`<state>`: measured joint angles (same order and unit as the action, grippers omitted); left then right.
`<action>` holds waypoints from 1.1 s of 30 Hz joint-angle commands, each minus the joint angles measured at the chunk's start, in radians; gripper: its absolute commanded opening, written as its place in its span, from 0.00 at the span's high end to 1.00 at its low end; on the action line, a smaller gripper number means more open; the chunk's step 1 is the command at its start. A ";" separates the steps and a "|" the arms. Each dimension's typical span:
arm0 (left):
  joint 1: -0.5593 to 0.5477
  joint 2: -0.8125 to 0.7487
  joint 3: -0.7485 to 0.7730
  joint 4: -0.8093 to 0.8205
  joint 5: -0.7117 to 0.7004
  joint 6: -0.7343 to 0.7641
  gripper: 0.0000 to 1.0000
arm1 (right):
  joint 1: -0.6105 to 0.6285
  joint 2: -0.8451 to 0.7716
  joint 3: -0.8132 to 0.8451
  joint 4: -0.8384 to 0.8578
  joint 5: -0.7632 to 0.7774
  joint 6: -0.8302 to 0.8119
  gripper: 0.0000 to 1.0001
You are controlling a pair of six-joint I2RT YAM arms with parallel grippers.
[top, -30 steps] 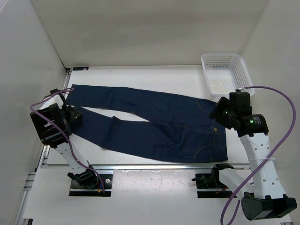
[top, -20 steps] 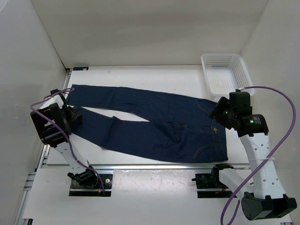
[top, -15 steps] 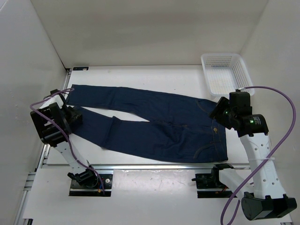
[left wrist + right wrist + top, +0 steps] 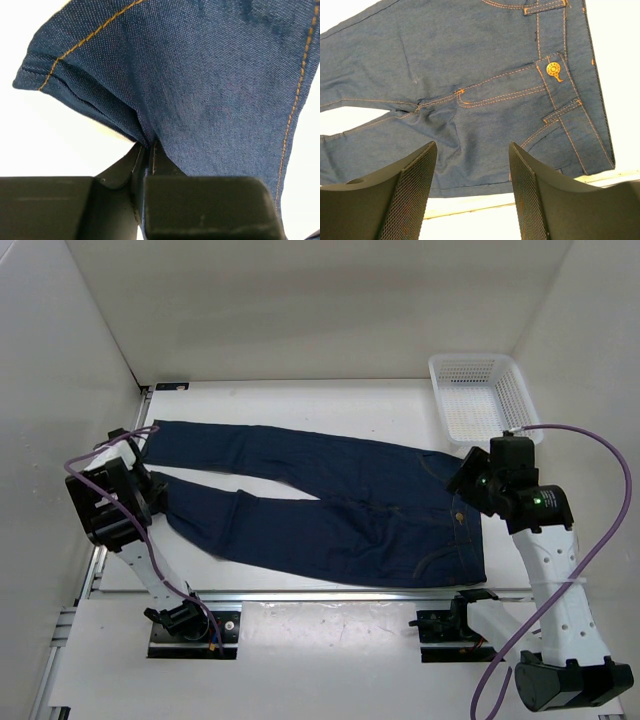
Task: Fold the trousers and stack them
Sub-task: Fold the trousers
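Seen from above: the trousers (image 4: 330,500) spread flat across a white table (image 4: 300,405), legs running left, waist at the right. Left gripper (image 4: 152,498) down at the hem of the near leg. Right gripper (image 4: 462,480) poised over the waist end. No writing legible from this height. Against a second ago: left gripper then standing wide at that same hem, now pressed together on it, the arm shifted slightly toward the left edge; the hem end gathered in there; right arm and the rest of the cloth unchanged. A white mesh basket (image 4: 470,358) at the far right corner, apart from the waist. Plain white walls (image 4: 300,310) on three sides, a purple cable (image 4: 590,440) looping off the right arm.

From the left wrist: fingers closed tight, pinching a raised fold of the trousers (image 4: 200,90) near the hem. Orange stitching (image 4: 90,35) along the hem and seam. Bare white table to the left of the cloth.

From the right wrist: fingers spread, nothing between them, held above the waist without touching. Round orange-tan button (image 4: 553,69) near the waistband, embossed, lettering too small to read. White table past the waist edge.
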<state>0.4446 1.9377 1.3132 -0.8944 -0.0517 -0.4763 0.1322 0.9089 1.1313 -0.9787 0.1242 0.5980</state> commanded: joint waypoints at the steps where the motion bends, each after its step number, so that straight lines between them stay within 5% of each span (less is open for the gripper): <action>1: -0.003 -0.095 0.014 -0.026 -0.027 -0.024 0.85 | -0.002 -0.015 -0.031 -0.005 -0.029 -0.017 0.35; 9: -0.003 -0.209 0.101 -0.136 -0.019 -0.042 0.89 | -0.002 -0.200 -0.434 -0.115 -0.175 0.193 0.37; 16: -0.003 -0.259 0.161 -0.169 0.016 -0.042 0.89 | -0.002 -0.456 -0.616 -0.213 -0.251 0.420 0.40; 24: -0.003 -0.260 0.196 -0.189 0.059 -0.042 0.89 | -0.002 -0.294 -0.627 -0.107 -0.210 0.392 0.42; 33: -0.003 -0.260 0.205 -0.189 0.070 -0.031 0.89 | 0.177 -0.046 -0.447 -0.048 -0.106 0.204 0.42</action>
<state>0.4431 1.7332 1.4841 -1.0836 0.0017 -0.5129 0.2504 0.8127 0.6319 -1.0359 -0.0208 0.8650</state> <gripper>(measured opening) 0.168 0.574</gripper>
